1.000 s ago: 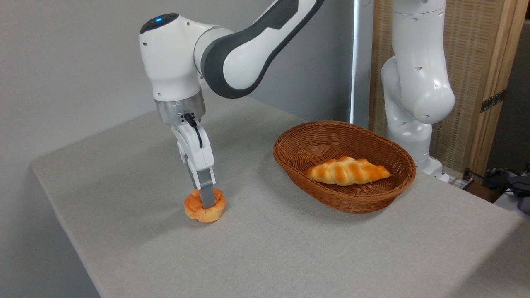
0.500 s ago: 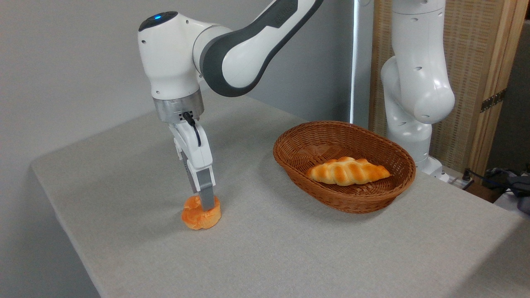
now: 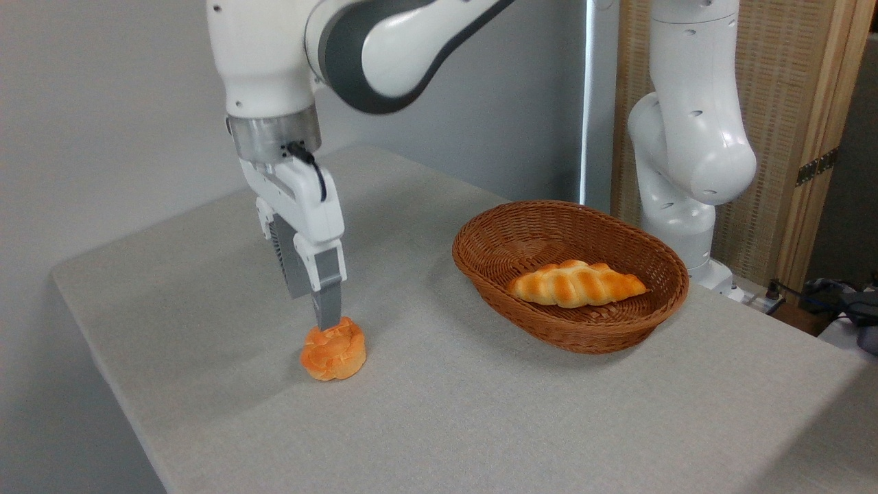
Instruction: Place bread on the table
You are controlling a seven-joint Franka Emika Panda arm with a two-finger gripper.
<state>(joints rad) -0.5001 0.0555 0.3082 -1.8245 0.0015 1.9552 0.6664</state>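
Orange-golden and knotted on top, the bread (image 3: 333, 352) is sitting on the grey cloth of the table (image 3: 480, 412), left of the wicker basket (image 3: 569, 274) and well apart from it. The gripper (image 3: 322, 319) is hanging just above the bun, its grey fingers (image 3: 328, 298) pointing down with the tips at the bun's top edge; whether they are spread or together cannot be told from this side. A paler braided loaf (image 3: 576, 283) is lying inside the basket

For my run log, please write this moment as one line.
bread: resting on table, left of basket | gripper: open, above bread | loaf: in basket
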